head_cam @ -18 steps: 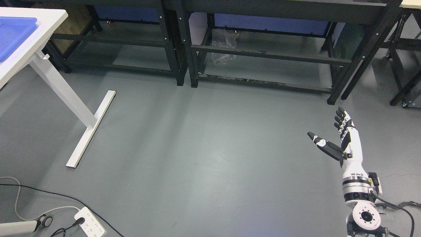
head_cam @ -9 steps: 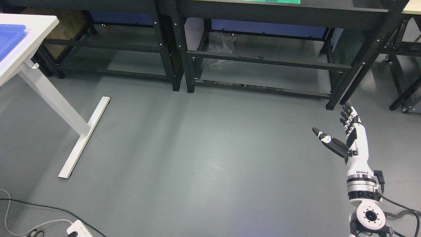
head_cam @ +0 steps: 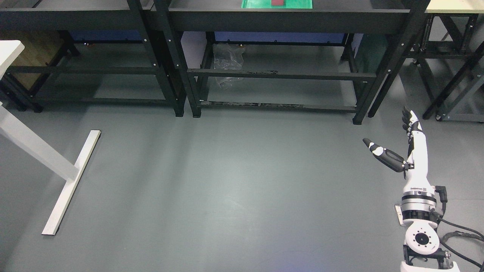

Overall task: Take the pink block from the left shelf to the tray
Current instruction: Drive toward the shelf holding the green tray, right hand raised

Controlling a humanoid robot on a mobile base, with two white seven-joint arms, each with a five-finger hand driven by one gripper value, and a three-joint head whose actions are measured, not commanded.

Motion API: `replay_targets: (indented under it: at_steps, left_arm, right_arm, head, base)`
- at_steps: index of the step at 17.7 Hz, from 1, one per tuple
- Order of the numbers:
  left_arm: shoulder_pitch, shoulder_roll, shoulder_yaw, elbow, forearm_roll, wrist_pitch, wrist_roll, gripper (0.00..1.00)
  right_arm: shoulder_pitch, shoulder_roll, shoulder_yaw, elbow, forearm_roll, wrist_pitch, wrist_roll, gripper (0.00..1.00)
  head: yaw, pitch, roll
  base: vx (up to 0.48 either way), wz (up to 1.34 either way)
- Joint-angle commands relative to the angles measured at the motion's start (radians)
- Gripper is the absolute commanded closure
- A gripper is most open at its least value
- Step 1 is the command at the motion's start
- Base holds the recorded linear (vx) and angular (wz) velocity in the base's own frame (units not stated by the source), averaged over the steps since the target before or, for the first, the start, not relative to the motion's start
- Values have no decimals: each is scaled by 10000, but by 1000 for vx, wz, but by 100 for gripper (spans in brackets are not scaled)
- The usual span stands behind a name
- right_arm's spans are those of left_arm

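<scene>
My right hand [head_cam: 397, 145] is raised at the lower right over the grey floor, fingers straight and thumb spread, holding nothing. At the top edge, a green tray [head_cam: 277, 4] lies on a black shelf unit [head_cam: 287, 17], with a dark pink-red block [head_cam: 278, 2] on it, only partly in view. The hand is far below and to the right of the tray. My left arm does not show.
Black shelf frames [head_cam: 166, 64] line the back, with a clear plastic bag [head_cam: 225, 60] under the middle one. A white table's leg and foot [head_cam: 70, 181] stand at the left. Another black frame [head_cam: 446, 75] is at the right. Open grey floor fills the middle.
The whole picture has shifted: the camera turned right and up, bringing the green tray into view and the blue tray and power strip out of view. The right hand stays open.
</scene>
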Motion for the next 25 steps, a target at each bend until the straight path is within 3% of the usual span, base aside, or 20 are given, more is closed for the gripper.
replay_targets:
  at_steps: [1,3,6,8,11,14,16,17,21,25]
  left_arm:
    - [-123,174,0,0,-15,-5,4,0]
    - [-107,174,0,0,-15,-5,4,0]
    - [-123,174,0,0,-15,-5,4,0]
    - [-107,174,0,0,-15,-5,4,0]
    - [-107,174,0,0,-15,-5,4,0]
    - [-107,174,0,0,-15,-5,4,0]
    - [-107,174,0,0,-15,-5,4,0]
    - [-123,174,0,0,-15,-5,4,0]
    - [-107,174,0,0,-15,-5,4,0]
    - [-107,174,0,0,-15,-5,4,0]
  right_arm:
    - [-186,-175,321,-107,6116,-30,-151,0]
    - [-324,-175,812,-92,8306,-30,-151,0]
    - [-386,-175,890,-107,10260,-30,-166,0]
    - [-462,-175,921,-259,10587,-30,-531,0]
    - [-462,-175,1456,-429,10464,-15,-2215,0]
    - [-677,-175,1488,-261,11302,366,-2452,0]
    - [-571,-175,1610,-214,13246,979,-2208,0]
    - [-540,-175,1642,-214,13544,982,-1781,0]
    - [-631,-175,1902,-351,13165,586,1225,0]
    - [-830,-175,1933,-536,12965,369,970,0]
  head:
    - [0,0,0]
    - [0,0,0]
    - [0,0,0]
    - [0,0,0]
    - [0,0,0]
    - [0,0,0]
    - [0,0,0]
    - [0,0,0]
    - [0,0,0]
    - [0,0,0]
  base:
    - [168,-86]
    - [187,-4]
    - [213,57]
    - [223,102]
    - [218,139]
    - [243,164]
    - [237,163]
    - [224,155]
    - [235,159]
    - [235,131]
